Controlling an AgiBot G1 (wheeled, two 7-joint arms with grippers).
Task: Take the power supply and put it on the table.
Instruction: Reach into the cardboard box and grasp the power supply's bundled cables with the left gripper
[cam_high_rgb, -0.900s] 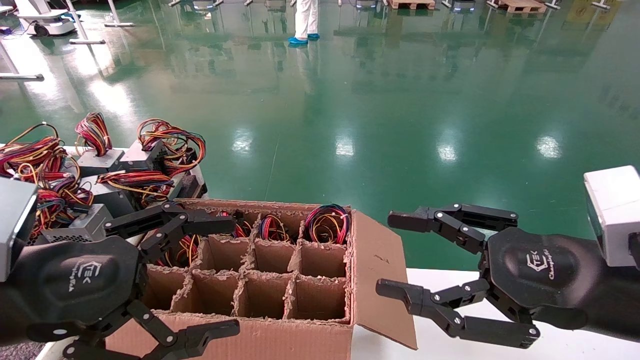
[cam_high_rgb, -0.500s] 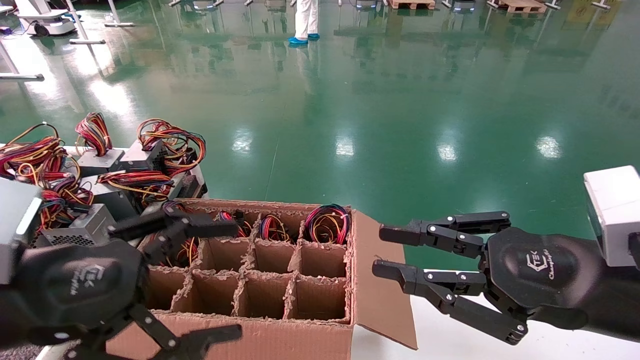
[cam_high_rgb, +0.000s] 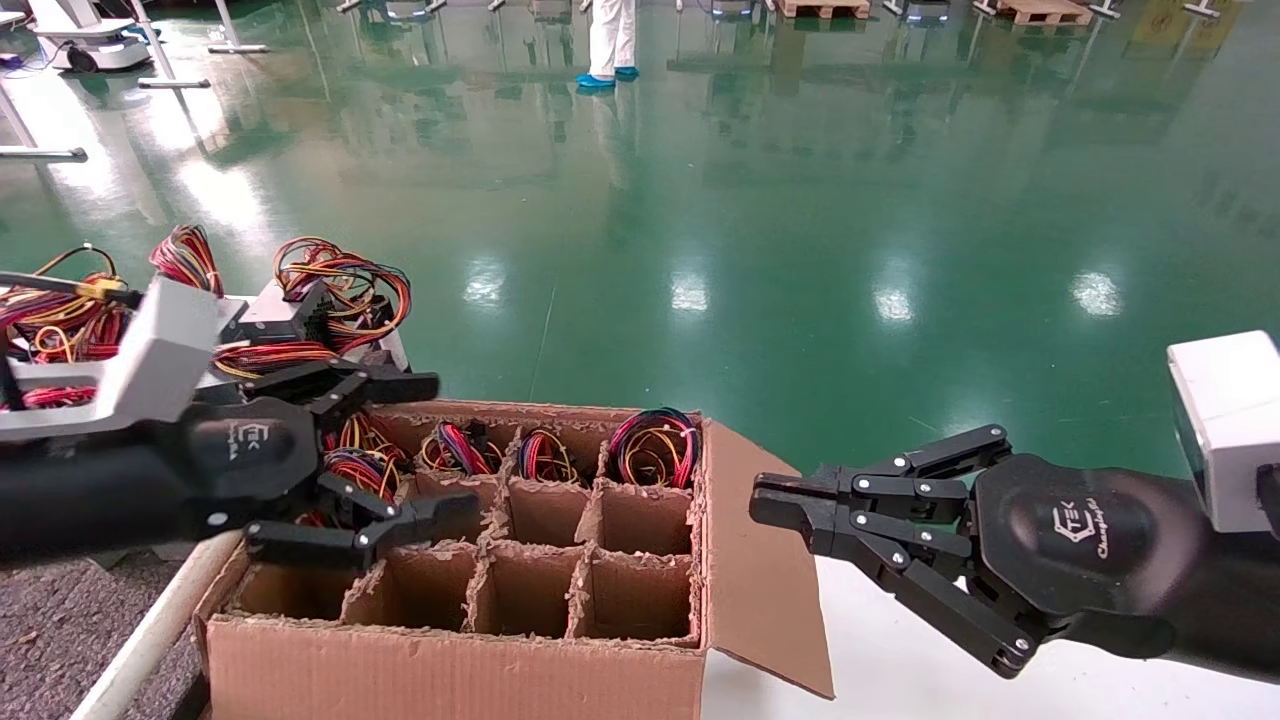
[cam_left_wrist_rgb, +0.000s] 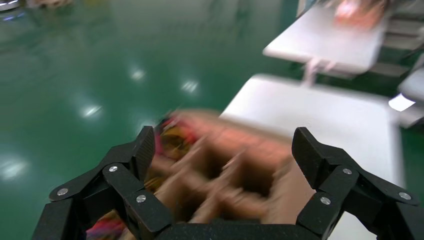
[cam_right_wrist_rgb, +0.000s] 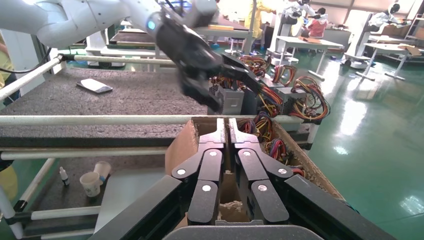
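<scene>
Two arms | left gripper (cam_high_rgb: 432, 448) wide over cardboard box (cam_high_rgb: 520, 560) | right gripper (cam_high_rgb: 775, 500) closed, empty

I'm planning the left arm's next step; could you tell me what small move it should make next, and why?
Probably lower the left gripper into the cardboard box's far-left cell: its fingers are open and empty above a power supply's wire bundle. The shut right gripper hangs idle beside the box.

front cardboard box (cam_high_rgb: 520, 660) cells open from above, back cells filled with wire bundles (cam_high_rgb: 655, 450)
</scene>
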